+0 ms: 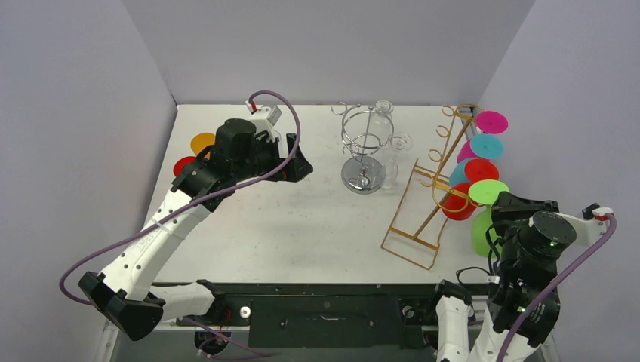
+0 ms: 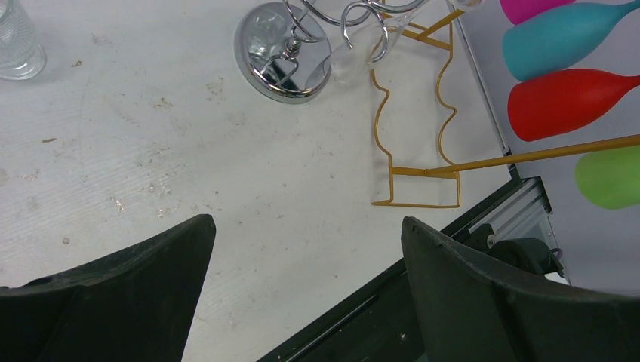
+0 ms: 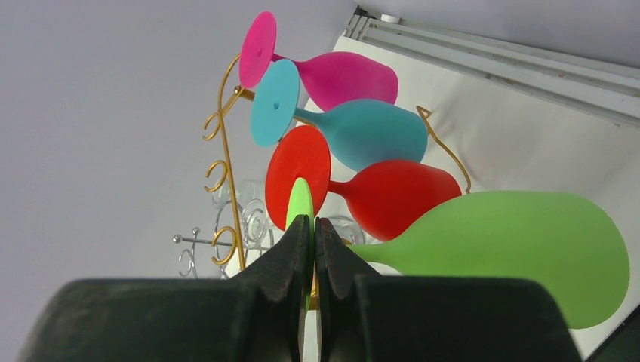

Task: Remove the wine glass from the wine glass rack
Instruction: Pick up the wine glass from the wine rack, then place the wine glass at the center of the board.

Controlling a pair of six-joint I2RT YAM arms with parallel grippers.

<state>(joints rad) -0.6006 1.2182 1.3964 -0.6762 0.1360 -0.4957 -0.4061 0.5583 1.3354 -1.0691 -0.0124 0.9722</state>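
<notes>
A gold wire wine glass rack (image 1: 423,204) leans at the right of the table, with pink (image 3: 340,75), teal (image 3: 362,132) and red (image 3: 392,196) wine glasses hanging in it. The green wine glass (image 3: 513,249) lies nearest in the right wrist view. My right gripper (image 3: 313,220) is shut on the thin edge of its round foot (image 3: 300,202). From above, the right gripper (image 1: 513,207) sits just beside the green foot (image 1: 488,191). My left gripper (image 1: 298,166) hovers over the table's left half, and in its wrist view the left gripper (image 2: 306,226) stands open with nothing between its fingers.
A chrome spiral rack (image 1: 364,151) stands mid-table with clear glasses (image 1: 398,143) on it. Another clear glass (image 2: 15,41) stands on the table. Orange (image 1: 202,142) and red (image 1: 183,165) discs show behind the left arm. Walls close in on three sides.
</notes>
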